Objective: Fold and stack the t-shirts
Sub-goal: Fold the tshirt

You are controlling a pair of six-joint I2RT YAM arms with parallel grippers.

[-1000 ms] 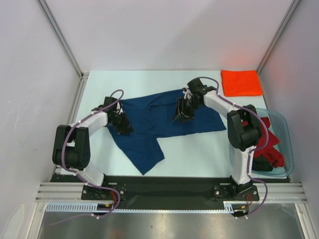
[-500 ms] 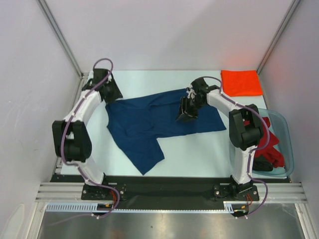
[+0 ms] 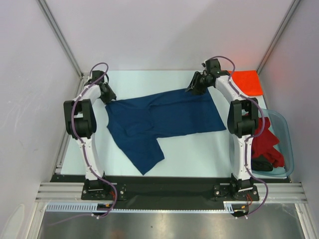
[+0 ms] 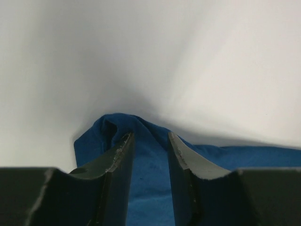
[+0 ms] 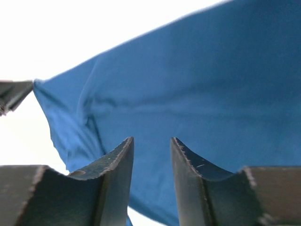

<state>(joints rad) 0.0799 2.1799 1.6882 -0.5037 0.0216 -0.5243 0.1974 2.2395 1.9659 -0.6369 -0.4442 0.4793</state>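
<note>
The navy blue t-shirt lies spread across the table, and its white graphic does not show. My left gripper is at its far left corner, jaws partly open and closing around a peak of cloth. My right gripper is at the far right corner, jaws also partly open, above the cloth. The shirt lies loose between it and the left gripper. A folded orange t-shirt lies at the far right. Red and dark shirts sit in the tub.
The clear bluish plastic tub stands at the right edge, beside the right arm's base. White walls and metal frame posts close in the table at the back and on both sides. One end of the shirt hangs toward the near edge.
Both grippers moved outward and to the back, left to the far left and right to the far right. The shirt lies as it did before.
</note>
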